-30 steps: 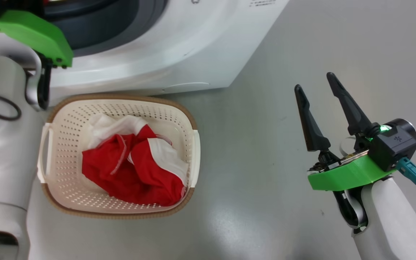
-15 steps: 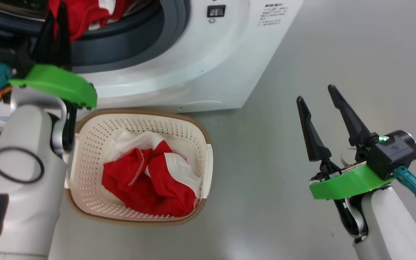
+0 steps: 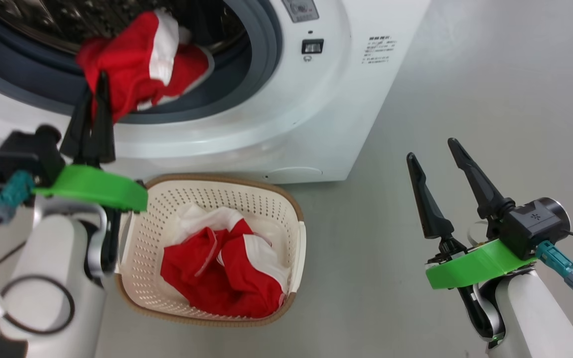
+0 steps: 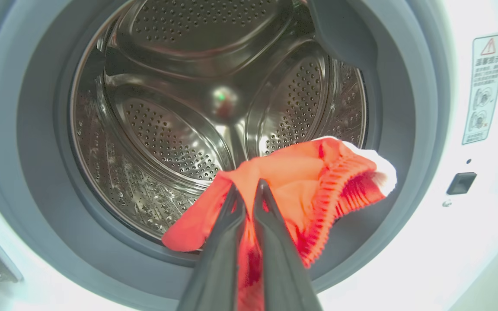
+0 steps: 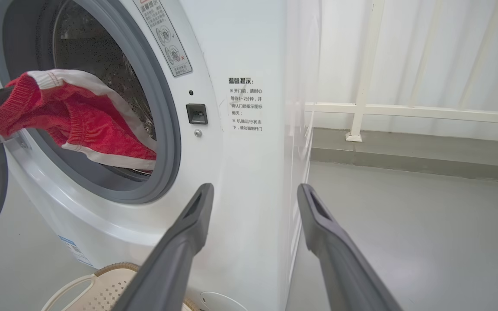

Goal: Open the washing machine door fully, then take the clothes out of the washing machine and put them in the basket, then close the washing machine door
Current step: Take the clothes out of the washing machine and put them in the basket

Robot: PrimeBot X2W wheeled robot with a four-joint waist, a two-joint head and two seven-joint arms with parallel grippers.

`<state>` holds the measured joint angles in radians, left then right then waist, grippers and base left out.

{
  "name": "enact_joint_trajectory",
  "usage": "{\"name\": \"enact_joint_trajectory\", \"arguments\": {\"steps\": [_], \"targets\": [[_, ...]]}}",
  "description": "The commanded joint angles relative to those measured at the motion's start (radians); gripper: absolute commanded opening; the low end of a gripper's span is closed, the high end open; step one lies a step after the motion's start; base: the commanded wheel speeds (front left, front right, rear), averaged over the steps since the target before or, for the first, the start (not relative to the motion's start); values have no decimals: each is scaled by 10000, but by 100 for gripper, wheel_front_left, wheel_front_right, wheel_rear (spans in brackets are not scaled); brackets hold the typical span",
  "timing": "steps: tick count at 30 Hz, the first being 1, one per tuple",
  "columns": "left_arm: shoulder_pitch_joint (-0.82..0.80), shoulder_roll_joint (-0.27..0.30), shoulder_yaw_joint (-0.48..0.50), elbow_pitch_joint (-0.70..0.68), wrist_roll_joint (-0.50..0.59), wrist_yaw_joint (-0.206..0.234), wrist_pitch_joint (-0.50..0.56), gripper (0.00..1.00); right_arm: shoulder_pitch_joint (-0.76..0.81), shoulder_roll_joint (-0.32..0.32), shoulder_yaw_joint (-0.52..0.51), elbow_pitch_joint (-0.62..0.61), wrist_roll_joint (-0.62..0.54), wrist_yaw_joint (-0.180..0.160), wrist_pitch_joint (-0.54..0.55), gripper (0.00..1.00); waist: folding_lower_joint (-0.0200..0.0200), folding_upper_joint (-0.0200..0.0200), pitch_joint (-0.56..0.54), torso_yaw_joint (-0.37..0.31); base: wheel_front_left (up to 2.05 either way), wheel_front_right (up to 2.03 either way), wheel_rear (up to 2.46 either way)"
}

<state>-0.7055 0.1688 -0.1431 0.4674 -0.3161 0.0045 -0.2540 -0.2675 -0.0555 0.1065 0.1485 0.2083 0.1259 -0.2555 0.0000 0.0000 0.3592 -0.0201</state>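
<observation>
While the left gripper (image 3: 95,82) is clamped together on a fold of a red-and-white garment (image 3: 132,74) at the mouth of the washing machine (image 3: 286,119), we are in the unloading step. The cloth hangs across the grey gasket (image 4: 404,108) at the lower lip of the machine's opening, partly inside the steel drum (image 4: 167,129). We judge that the next move calls for drawing the garment clear of the gasket without snagging, then carrying it down over the basket (image 3: 227,178) before the fingers part. The right gripper (image 3: 430,149) hangs over the floor (image 3: 366,248), well off to the side of the washing machine, its fingers spread apart and holding nothing.

The basket stands on the floor just in front of the washing machine, below its opening, and holds a crumpled red garment with white panels (image 3: 217,278). As far as the left wrist view reaches, the drum holds nothing besides the piece we grip.
</observation>
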Motion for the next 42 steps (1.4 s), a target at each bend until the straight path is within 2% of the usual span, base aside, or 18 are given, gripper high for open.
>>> {"name": "enact_joint_trajectory", "arguments": {"steps": [1,9,19,24,35,42], "targets": [[293,278,361,-480,92,112,-77,0,120,53,187,-221,-40,48,-63,100,0,0,-285,57,0,0,0],[1630,197,424,-1814,59,414,-19,0,482,53,137,-120,50,48,-63,100,0,0,-945,97,0,0,0],[3009,246,293,-4106,130,934,705,0,913,53,-3,-139,48,48,-63,100,0,0,-1407,217,0,0,0],[3418,211,221,-4655,100,1095,980,0,977,53,27,-178,14,48,-63,100,0,0,-1423,235,0,0,0],[3519,-88,53,-3745,-387,929,1082,0,724,53,46,-281,-42,48,-63,100,0,0,-713,164,0,0,0],[2894,-397,-49,-1901,-715,656,740,0,443,53,94,-319,-79,48,-63,100,0,0,-90,122,0,0,0]]}}
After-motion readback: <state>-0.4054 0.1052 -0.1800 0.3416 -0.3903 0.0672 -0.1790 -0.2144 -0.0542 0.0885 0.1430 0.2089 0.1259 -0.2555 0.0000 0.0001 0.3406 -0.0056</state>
